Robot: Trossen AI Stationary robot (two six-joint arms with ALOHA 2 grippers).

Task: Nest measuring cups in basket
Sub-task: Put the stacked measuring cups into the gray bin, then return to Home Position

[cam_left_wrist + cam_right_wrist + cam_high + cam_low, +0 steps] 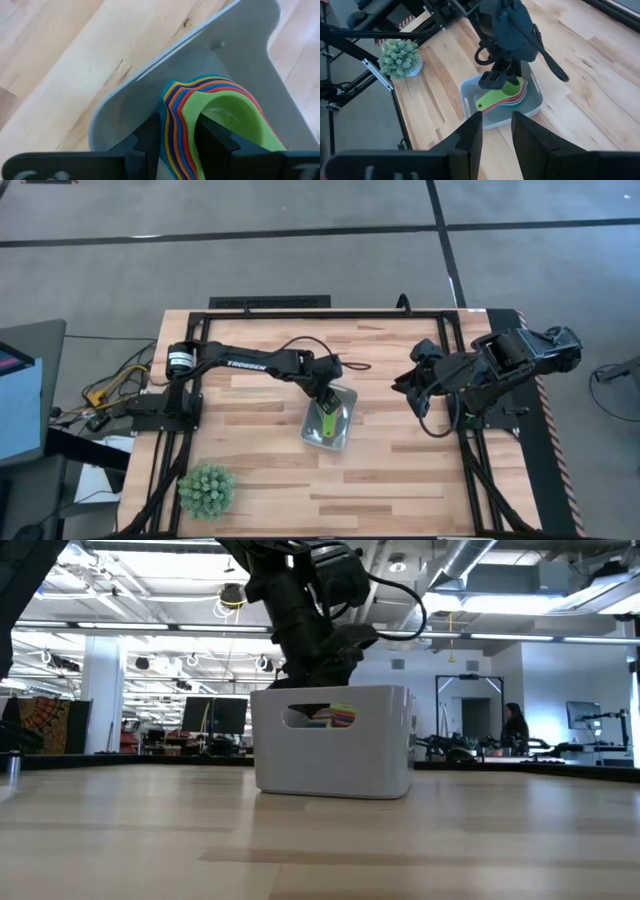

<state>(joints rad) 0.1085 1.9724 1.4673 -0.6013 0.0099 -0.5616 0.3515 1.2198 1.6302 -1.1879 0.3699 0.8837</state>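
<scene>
The pale grey basket point(345, 440) stands on the wooden table near its middle. Inside it lies a nested stack of measuring cups point(328, 420), green on top, with pink, blue, purple, orange, yellow and teal rims point(172, 107) below. In the low view the cups point(335, 716) show through the basket's handle slot point(300, 718). My left gripper point(178, 145) reaches down into the basket point(470, 97) and is shut on the stack point(507, 95). My right gripper point(496, 135) waits open above the table's right side point(403, 385). My left gripper pinches the stacked bowl walls point(175, 135) at one side of the stack. One finger point(212, 145) is inside the green top cup's bowl and the other finger point(147, 145) is outside the teal one. It comes from above, pointing down. The stack sits within the basket walls; whether it rests on the floor I cannot tell.
A spiky green plant ball point(206, 488) sits near the table's front left corner, also seen in the right wrist view point(400, 57). Black frame rails point(470, 460) run along the table's sides. Bare wood lies around the basket.
</scene>
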